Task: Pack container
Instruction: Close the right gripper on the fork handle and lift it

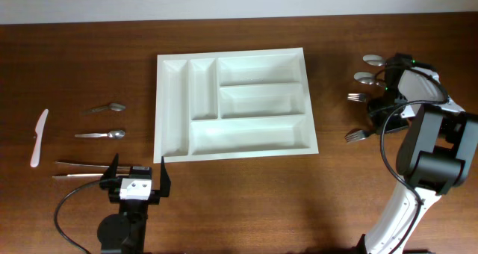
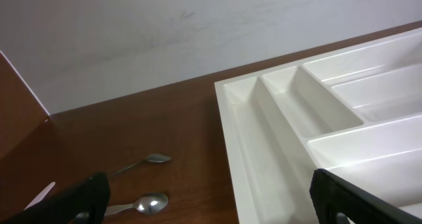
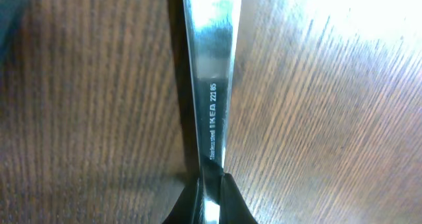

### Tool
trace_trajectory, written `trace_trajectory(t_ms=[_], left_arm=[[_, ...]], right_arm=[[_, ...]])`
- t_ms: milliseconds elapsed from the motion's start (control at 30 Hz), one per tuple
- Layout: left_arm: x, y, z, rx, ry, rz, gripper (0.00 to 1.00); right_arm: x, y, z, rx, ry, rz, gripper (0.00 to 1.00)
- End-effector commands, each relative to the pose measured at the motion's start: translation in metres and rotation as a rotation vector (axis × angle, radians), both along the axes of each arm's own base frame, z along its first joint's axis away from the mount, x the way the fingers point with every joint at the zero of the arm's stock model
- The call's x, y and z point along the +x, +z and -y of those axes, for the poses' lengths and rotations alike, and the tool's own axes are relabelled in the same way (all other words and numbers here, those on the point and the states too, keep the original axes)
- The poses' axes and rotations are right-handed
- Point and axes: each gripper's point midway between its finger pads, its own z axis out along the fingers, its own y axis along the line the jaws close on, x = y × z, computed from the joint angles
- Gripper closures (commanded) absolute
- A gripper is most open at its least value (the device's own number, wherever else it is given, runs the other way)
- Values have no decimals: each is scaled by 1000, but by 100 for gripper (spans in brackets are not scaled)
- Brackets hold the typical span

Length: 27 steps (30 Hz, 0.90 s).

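The container (image 1: 254,134), a large white cutlery tray with five compartments, lies empty at the table's middle; its left end shows in the left wrist view (image 2: 277,138). My left gripper (image 1: 138,178) is open and empty just off the tray's near left corner, its fingertips (image 2: 211,204) apart at the bottom of its wrist view. My right gripper (image 1: 386,104) is at the far right among steel cutlery. In its wrist view the jaws (image 3: 211,197) are shut on a flat steel handle (image 3: 212,85) low over the wood. Which piece it belongs to is hidden.
Two forks (image 1: 355,98) (image 1: 357,136) and two spoons (image 1: 371,60) (image 1: 366,77) lie by the right arm. At left lie two small spoons (image 1: 110,106) (image 1: 101,134), also in the left wrist view (image 2: 150,159) (image 2: 150,201), a white plastic knife (image 1: 39,138) and two long steel pieces (image 1: 81,164) (image 1: 75,176).
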Motion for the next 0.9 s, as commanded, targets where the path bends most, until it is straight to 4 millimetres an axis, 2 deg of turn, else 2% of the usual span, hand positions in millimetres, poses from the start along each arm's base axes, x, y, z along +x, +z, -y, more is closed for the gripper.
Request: trace_trajectory(t_ms=[0,233,367,467,500,533,633,767,867], left_arm=[[0,-1,-1,12,6,2,1],[0,-1,-1,12,6,2,1],[0,-1,-1,12,6,2,1],[0,-1,-1,12,6,2,1],[0,-1,-1,12,6,2,1],[0,-1,-1,12,6,2,1],[0,-1,-1,12,6,2,1],[0,-1,-1,12,6,2,1],[0,-1,-1,12,6,2,1]], right_arm=[[18,11,6,-24,96,16,96],[64,63,-8,-51,274,122,96],[91,95,-27,-73,402,196,96],[109,118,-51,-85,516,248,96],[118,131,-68,-89,585,276,96],[122,137,-77,-89,614,292,96],[137,160,-125,-74,760,368,96],[142,176,-174,-54,917,420,96],[140,178,-212,-31,1041,435,96]])
